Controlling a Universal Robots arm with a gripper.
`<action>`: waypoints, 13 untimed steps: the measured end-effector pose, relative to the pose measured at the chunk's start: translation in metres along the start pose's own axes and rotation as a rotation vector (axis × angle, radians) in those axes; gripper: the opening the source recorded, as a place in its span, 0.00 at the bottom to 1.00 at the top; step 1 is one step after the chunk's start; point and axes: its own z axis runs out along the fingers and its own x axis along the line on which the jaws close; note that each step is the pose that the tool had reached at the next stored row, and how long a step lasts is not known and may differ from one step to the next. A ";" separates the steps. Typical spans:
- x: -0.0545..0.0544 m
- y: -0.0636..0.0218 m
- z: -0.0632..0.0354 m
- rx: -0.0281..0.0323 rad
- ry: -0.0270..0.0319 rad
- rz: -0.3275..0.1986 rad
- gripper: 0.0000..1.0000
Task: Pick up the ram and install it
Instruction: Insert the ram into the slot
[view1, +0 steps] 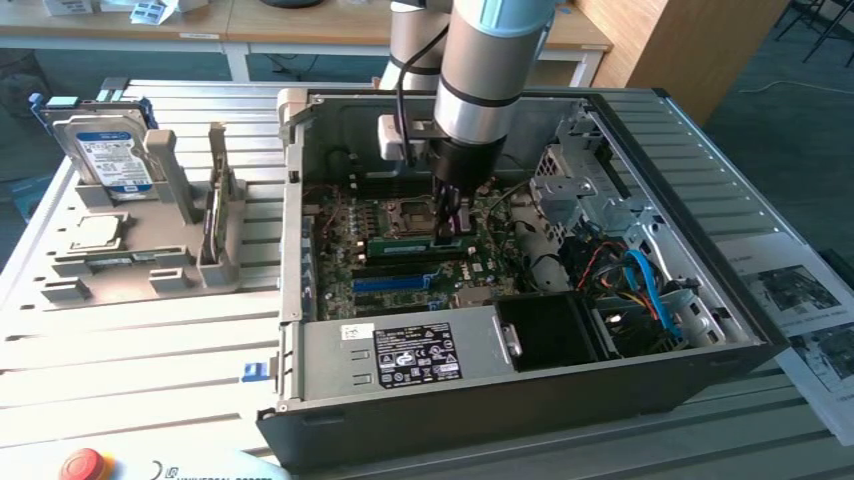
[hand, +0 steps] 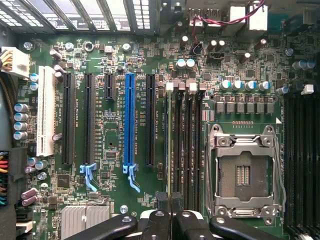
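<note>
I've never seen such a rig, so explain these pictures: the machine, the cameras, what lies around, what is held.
It is a robot arm with a gripper, reaching into an open PC case. One picture comes from a camera off the arm; the other looks from the wrist onto the motherboard. On the table, at the exterior view's left, a grey stand carries a hard drive and a processor. The gripper is shut and meets the ram, a green stick standing at the board's slots; whether it clamps or only presses it, I cannot tell.
</note>
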 end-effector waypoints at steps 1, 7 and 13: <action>0.000 0.0000 0.0000 0.0000 0.0000 0.000 0.12; 0.000 0.0000 0.0001 0.0001 -0.0002 0.003 0.12; 0.000 0.0000 0.0005 0.0002 -0.0004 0.003 0.12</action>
